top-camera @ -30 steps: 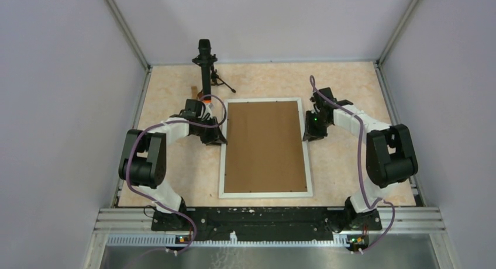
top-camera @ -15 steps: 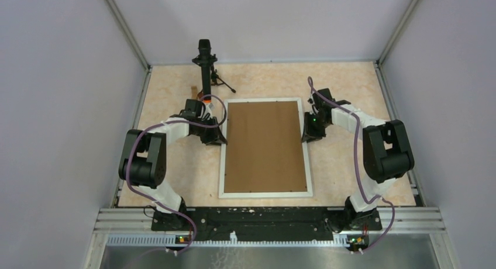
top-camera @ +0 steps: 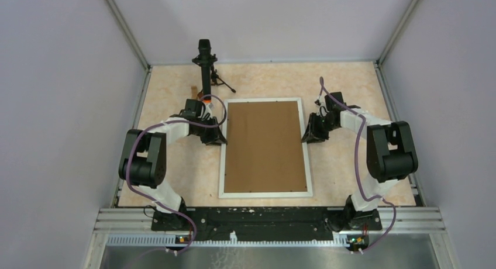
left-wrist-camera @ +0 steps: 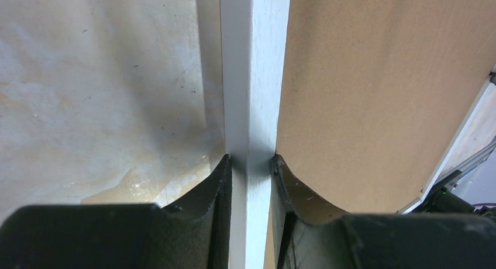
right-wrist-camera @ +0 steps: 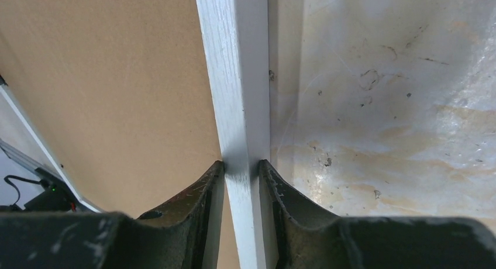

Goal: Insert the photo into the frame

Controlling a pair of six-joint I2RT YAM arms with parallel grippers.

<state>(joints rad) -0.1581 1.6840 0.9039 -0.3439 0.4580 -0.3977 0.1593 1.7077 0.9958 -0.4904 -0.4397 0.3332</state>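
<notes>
The white frame [top-camera: 264, 193] lies flat mid-table with a plain brown cardboard sheet [top-camera: 266, 145] filling its opening. The photo is not in view. My left gripper [top-camera: 217, 135] is shut on the frame's left rail [left-wrist-camera: 252, 76], one finger outside on the table, the other on the cardboard [left-wrist-camera: 374, 88]. My right gripper [top-camera: 309, 133] is shut on the frame's right rail [right-wrist-camera: 237, 76], one finger on the cardboard [right-wrist-camera: 111, 88], the other on the table side.
A black camera stand [top-camera: 205, 67] rises at the back left of the beige tabletop [top-camera: 351, 82]. Grey walls enclose the table on three sides. A black rail [top-camera: 263, 216] with the arm bases runs along the near edge.
The right arm's wrist and elbow have shifted slightly rightward while its gripper stays on the frame's right rail. The left arm and the frame have not moved.
</notes>
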